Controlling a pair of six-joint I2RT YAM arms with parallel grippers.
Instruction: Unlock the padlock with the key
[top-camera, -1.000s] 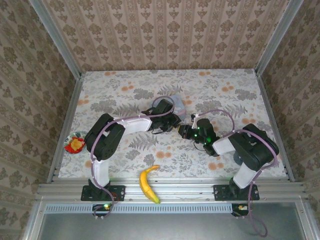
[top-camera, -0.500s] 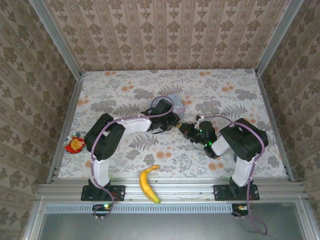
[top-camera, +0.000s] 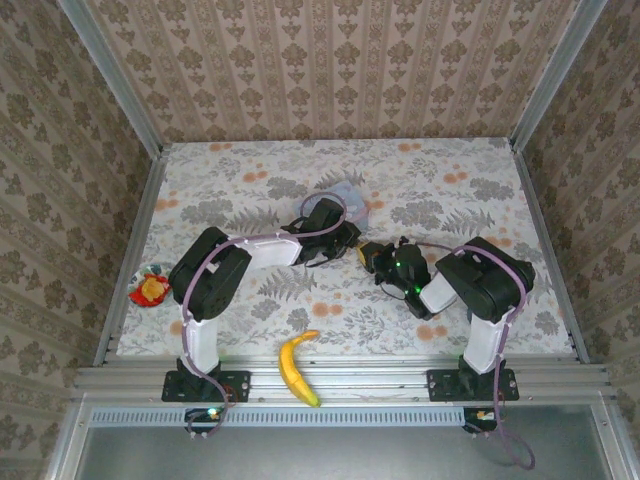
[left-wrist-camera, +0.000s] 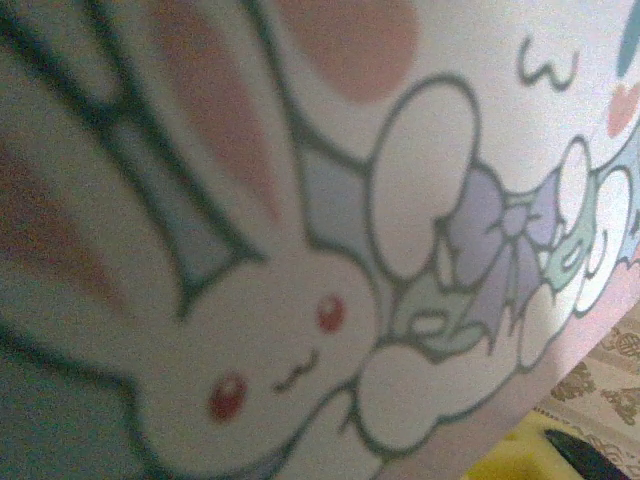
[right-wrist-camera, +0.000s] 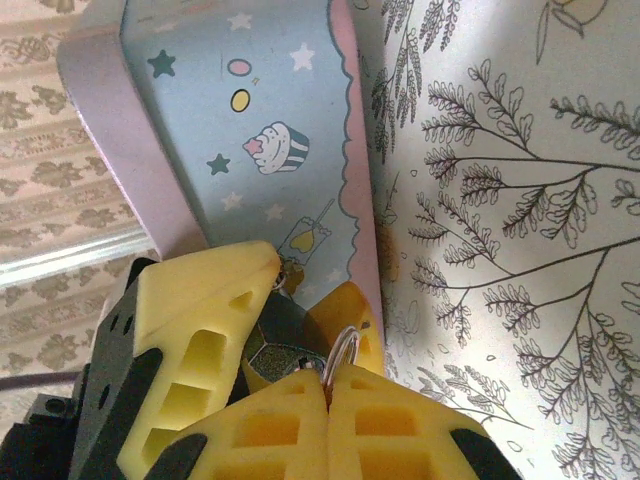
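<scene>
Just beside the pale blue tin (right-wrist-camera: 250, 120), on its side facing the arm bases, the left gripper (top-camera: 350, 243) clamps the small dark padlock (right-wrist-camera: 272, 352) between its yellow fingers (right-wrist-camera: 200, 330), which stand narrowly apart around the body. The right gripper (right-wrist-camera: 328, 385) meets it there, its tips pressed fully together on the key (right-wrist-camera: 341, 347) (only the silvery ring shows; the blade is hidden). The key ring touches the padlock. A banana (top-camera: 296, 368) lies well apart from the tin, nearer the bases.
</scene>
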